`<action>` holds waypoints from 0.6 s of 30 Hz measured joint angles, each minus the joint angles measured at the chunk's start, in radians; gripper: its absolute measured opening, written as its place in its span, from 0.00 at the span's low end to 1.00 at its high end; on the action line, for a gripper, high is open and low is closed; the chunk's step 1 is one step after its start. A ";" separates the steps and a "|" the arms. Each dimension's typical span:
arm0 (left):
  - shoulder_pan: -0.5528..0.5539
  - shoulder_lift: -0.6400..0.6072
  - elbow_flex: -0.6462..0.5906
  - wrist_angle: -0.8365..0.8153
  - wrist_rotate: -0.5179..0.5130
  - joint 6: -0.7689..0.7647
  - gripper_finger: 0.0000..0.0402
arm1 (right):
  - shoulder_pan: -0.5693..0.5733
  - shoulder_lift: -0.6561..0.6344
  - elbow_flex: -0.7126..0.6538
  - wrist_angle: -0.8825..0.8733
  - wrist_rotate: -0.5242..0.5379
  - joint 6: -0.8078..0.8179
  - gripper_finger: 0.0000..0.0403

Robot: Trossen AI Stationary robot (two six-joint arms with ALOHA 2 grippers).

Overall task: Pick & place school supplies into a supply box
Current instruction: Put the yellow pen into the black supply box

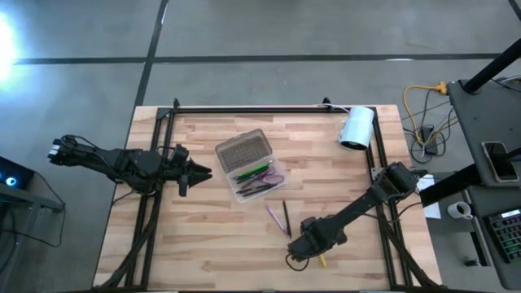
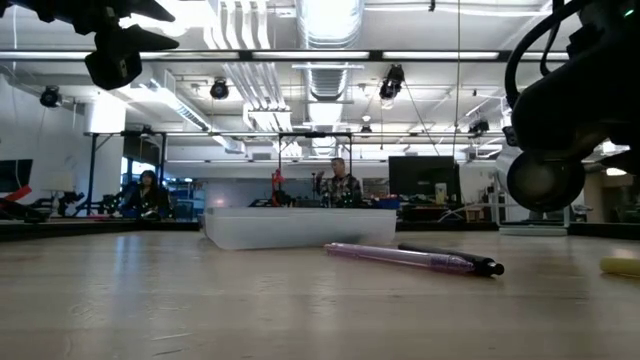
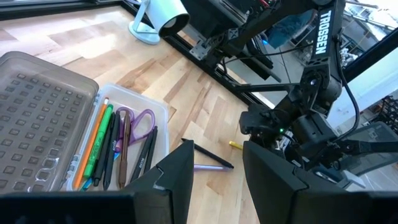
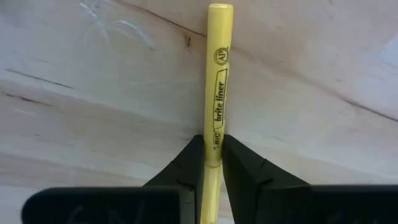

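The supply box (image 1: 248,165) lies open mid-table, its dark grey textured half (image 3: 37,118) beside a clear tray (image 3: 158,112) holding green, orange and dark pens and purple-handled scissors (image 3: 134,124). A purple pen (image 1: 275,218) and a dark pen (image 1: 286,218) lie flat on the wood nearer the table's near edge. My right gripper (image 1: 309,248) is down at a yellow highlighter (image 1: 321,260), shut on it. My left gripper (image 1: 199,172) hovers open to the left of the box, pointing at it, fingers (image 3: 180,177) apart. My right gripper (image 4: 212,158) pinches the yellow highlighter between its two fingers at the printed mid-barrel (image 4: 214,140). The fingers come from above and lie across it. The highlighter lies level along the wood; in the low view its end (image 2: 620,266) sits at table height.
A white desk lamp stands near the table's far right corner. A black frame rail (image 1: 244,108) runs along the far edge and down both sides. Bare wood lies between the box and the two loose pens. People are far off in the room behind.
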 joint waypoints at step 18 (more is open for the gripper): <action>0.000 0.000 -0.001 0.000 0.000 -0.004 0.30 | -0.067 -0.160 0.059 -0.057 0.524 -0.449 0.04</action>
